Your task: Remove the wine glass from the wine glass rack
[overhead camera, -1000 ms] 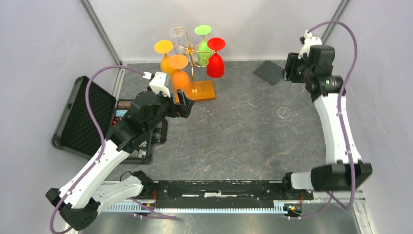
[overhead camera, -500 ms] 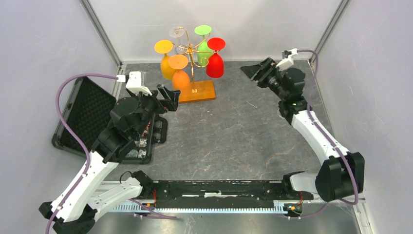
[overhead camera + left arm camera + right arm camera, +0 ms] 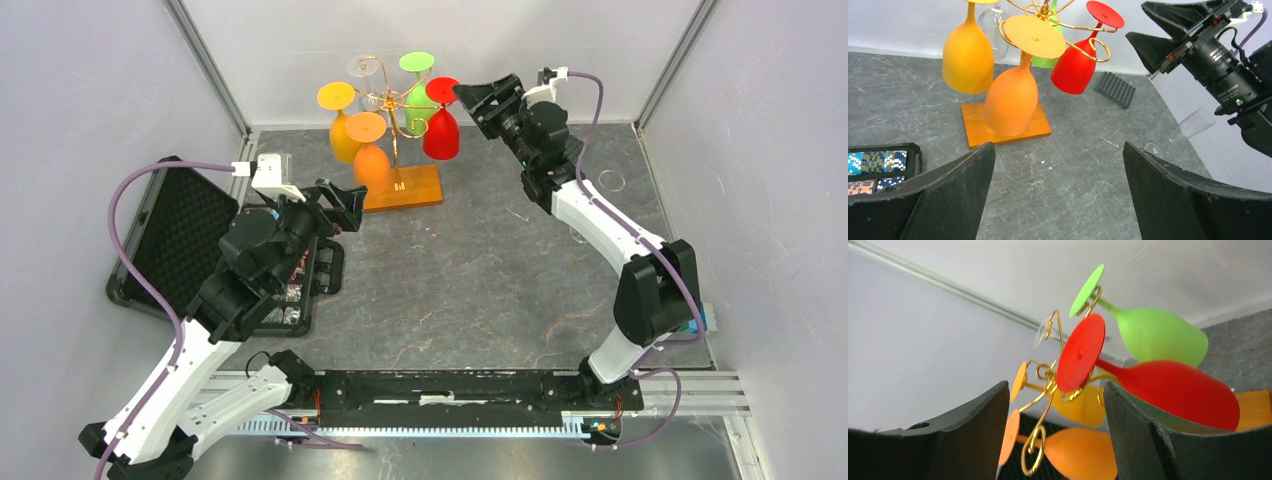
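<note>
Top view high above the near edge, looking down on the worktop (image 3: 470,290), both wrist views close, all sharing the wine glass rack (image 3: 420,188)

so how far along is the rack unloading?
Done: one clear glass stands on the table, off the wine glass rack. In hand: the open right hand is lined up on the red glass, nothing gripped; left hand open, apart. Left: that, plus green glass, orange glass, yellow glass and a second clear glass hanging.

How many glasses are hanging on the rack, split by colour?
Yellow glass: 1
Orange glass: 1
Red glass: 1
Green glass: 1
Clear glass: 1
Total: 5
</note>
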`<state>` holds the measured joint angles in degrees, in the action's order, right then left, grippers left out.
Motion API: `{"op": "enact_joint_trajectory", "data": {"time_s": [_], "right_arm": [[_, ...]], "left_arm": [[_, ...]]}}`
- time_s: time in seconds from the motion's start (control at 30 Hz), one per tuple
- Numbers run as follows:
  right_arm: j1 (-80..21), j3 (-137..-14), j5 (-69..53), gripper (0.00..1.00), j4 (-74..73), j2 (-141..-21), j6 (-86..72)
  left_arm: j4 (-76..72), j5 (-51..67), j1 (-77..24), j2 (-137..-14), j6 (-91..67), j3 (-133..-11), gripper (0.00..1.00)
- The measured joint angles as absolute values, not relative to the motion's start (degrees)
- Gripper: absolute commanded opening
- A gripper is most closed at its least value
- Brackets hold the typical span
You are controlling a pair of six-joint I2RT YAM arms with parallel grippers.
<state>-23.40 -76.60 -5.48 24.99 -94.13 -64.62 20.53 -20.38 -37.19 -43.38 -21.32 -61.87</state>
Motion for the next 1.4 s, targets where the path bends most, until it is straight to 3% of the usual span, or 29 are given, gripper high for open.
{"op": "enact_joint_trajectory", "data": {"time_s": [0.17, 0.27, 1.03, 1.4], "right_arm": [[-23.53, -82.43, 0.23, 0.49, 21.56, -97.30, -65.71], [-23.53, -86.30, 1.54, 0.44, 19.79, -100.07, -66.59], [-23.59, -88.75, 3.14, 0.53, 17.91, -103.42, -68.12], [-23.64, -89.58, 0.60, 0.40, 18.06, -106.30, -68.07]], "left_arm": [[19.49, -20.40, -37.19, -42.30, -20.62, -60.14, 1.00], [19.55, -20.53, -37.19, -42.22, -20.05, -59.79, 1.00], [19.59, -20.86, -37.19, -42.19, -19.77, -59.35, 1.00], [19.57, -20.86, -37.19, -42.09, -19.79, -58.94, 1.00]]}}
